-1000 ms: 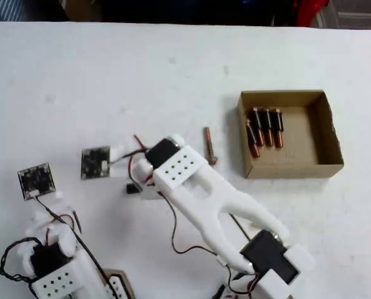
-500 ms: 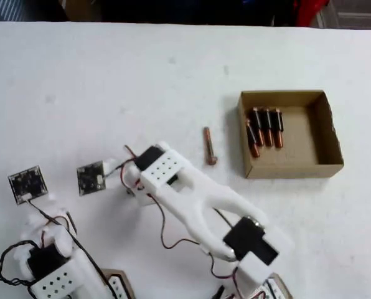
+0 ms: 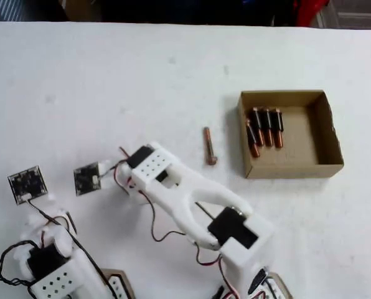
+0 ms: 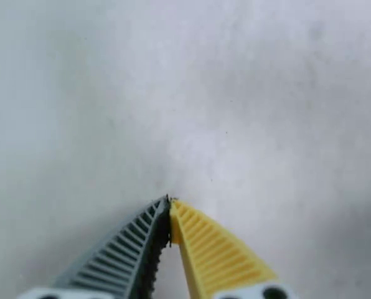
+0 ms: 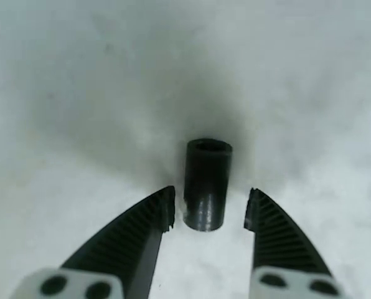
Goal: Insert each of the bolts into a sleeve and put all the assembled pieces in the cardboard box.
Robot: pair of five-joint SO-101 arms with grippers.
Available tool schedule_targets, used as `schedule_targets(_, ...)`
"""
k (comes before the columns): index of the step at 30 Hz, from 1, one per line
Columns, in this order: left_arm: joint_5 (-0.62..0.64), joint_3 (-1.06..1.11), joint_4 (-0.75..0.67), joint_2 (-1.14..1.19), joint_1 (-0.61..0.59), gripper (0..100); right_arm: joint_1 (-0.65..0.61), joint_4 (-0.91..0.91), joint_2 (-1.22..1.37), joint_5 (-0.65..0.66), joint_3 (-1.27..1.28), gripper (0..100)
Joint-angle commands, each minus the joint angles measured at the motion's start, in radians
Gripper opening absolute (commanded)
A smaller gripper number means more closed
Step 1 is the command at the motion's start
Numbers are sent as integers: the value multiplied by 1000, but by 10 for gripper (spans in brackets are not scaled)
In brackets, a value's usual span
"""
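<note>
A short black sleeve (image 5: 206,184) lies on the white table, between the spread fingers of my right gripper (image 5: 208,202), which is open around it without gripping it. In the high view my right arm's wrist (image 3: 149,167) hangs over that spot, left of a lone copper bolt (image 3: 208,146) lying on the table. The cardboard box (image 3: 294,169) at the right holds several assembled copper-and-black pieces (image 3: 264,131). My left gripper (image 4: 170,200) is shut with nothing in it, just above bare table. Its arm (image 3: 48,268) sits at the near left corner.
Red and black wires loop off my right arm (image 3: 198,199), which lies diagonally across the near middle of the table. The wrist camera boards (image 3: 86,179) stick out to the left of it. Open white tabletop (image 3: 142,75) stretches across the far side.
My right arm's wrist has shifted left and nearer, and now covers the black sleeve that showed beside it one second ago. My left arm's camera board moved slightly left, then stayed.
</note>
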Motion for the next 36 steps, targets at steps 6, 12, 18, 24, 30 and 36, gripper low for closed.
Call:
schedule_targets(6, 2, 0, 12, -4, -5, 23, -42, -13, 41, 2, -77, 170)
schedule_targets(12, 2, 0, 12, -4, -4, 23, -38, -13, 58, -89, -112, 86)
schedule_targets(18, 2, 0, 12, -4, -4, 23, -38, -13, 58, -94, -110, 19)
schedule_targets(24, 2, 0, 12, -4, -4, 23, 16, -12, 45, -180, -117, 16)
schedule_targets(30, 2, 0, 12, -4, -4, 23, 154, -7, 8, -351, -184, 16)
schedule_targets(36, 2, 0, 12, -4, -4, 23, 262, 97, -122, -425, -195, 16)
